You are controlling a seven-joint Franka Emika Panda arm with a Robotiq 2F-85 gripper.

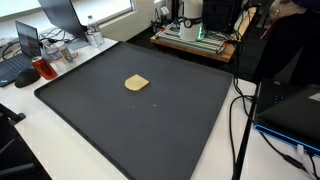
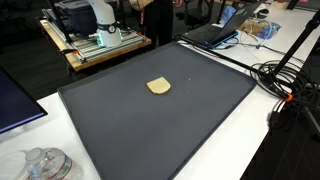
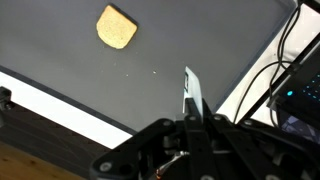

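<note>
The claw (image 3: 190, 82) enters from the bottom of the wrist view, raised over the dark mat (image 3: 60, 50), fingers closed on a thin white and pale blue thing. The tan flat piece (image 3: 117, 27) lies on the mat, well apart from the claw.

Around my work area: a black mat on a white table, ringed with desk clutter.

In an exterior view I see the black mat (image 1: 150, 120) filling the middle of the white table (image 1: 70, 162). At the mat's ten o'clock stands an open laptop (image 1: 28, 42) with a red can (image 1: 47, 69) just beside it. At one o'clock a machine (image 1: 190, 28) sits on a wooden bench (image 1: 180, 42), and at three o'clock black cables (image 1: 240, 120) trail over the table edge. In an exterior view I also see a clear jar (image 2: 40, 162) at the mat's seven o'clock and a blue screen (image 2: 15, 105) at nine o'clock.
</note>
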